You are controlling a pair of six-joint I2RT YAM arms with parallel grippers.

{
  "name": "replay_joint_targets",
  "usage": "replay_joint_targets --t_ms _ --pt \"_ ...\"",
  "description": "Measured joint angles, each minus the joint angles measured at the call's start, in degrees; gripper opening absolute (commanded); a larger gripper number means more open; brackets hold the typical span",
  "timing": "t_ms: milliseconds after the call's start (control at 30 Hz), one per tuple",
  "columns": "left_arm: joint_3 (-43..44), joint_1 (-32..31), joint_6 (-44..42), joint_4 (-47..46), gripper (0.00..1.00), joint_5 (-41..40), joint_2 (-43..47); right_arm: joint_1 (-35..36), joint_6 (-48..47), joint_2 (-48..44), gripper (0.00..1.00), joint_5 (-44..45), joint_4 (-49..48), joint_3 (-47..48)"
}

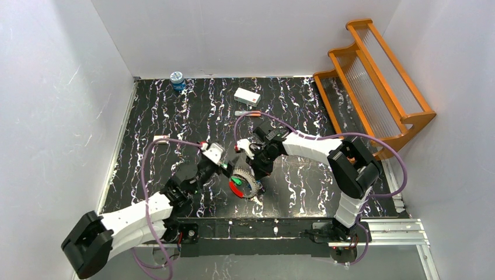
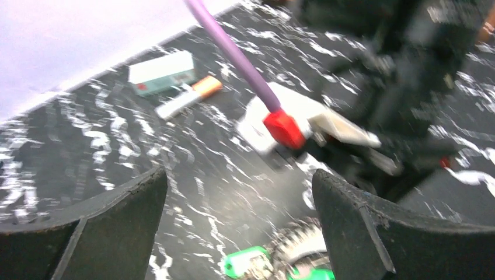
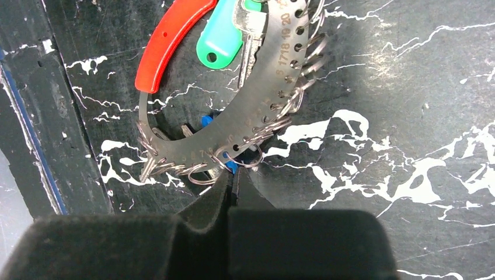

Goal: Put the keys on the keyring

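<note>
Red-and-silver keyring [image 3: 257,111] lies flat on the tabletop [image 3: 379,87]. The right tool [image 3: 232,185] is clenched at its rim beside a blue key [image 3: 206,121]. The left tool [image 2: 238,178] is released, fingers wide apart.

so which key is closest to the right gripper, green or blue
The blue-headed key, peeking from under the keyring right at the closed tips of the right gripper. The green-headed key lies farther off, beside the red arc.
</note>
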State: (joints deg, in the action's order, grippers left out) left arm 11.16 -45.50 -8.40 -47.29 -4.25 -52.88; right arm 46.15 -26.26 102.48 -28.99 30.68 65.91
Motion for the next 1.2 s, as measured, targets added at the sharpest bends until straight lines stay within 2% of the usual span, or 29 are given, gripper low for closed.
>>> replay_joint_targets --t_ms 100,267,400,567,700,833,1033,1067,1200 --pt "5.18 0.11 -0.76 8.17 0.98 -7.39 4.46 0.00 1.05 0.00 0.01 0.48 -0.26 0.00" --pt "11.61 1.62 -1.64 22.36 0.98 -18.16 7.30 0.00 1.68 0.00 0.01 1.46 -1.07 -0.02" --pt "14.67 2.34 -1.81 31.52 0.98 -21.86 5.27 0.00 2.16 -0.02 0.01 2.32 -1.14 -0.02" --pt "14.73 2.40 -0.28 38.36 0.98 -20.76 1.53 0.00 2.78 -0.13 0.01 3.63 -1.77 -0.33" --pt "9.51 2.58 0.57 34.47 0.87 -11.91 2.05 0.00 3.41 -1.44 0.01 3.69 -3.61 -2.25" --pt "1.27 2.58 0.55 23.56 0.78 1.90 2.56 -0.07 4.07 -3.08 0.01 2.47 -5.99 -4.50" --pt "-0.94 2.58 0.52 10.64 0.76 17.31 -5.33 -0.31 5.46 -3.65 0.01 -0.02 -10.03 -6.51" --pt "-0.83 2.58 0.57 9.22 0.77 18.69 -6.78 -0.42 5.62 -3.65 0.06 -0.42 -10.67 -6.84" --pt "-0.31 2.58 1.42 6.05 0.82 20.52 -10.08 -0.92 7.19 -3.67 0.42 -1.07 -13.35 -8.33"
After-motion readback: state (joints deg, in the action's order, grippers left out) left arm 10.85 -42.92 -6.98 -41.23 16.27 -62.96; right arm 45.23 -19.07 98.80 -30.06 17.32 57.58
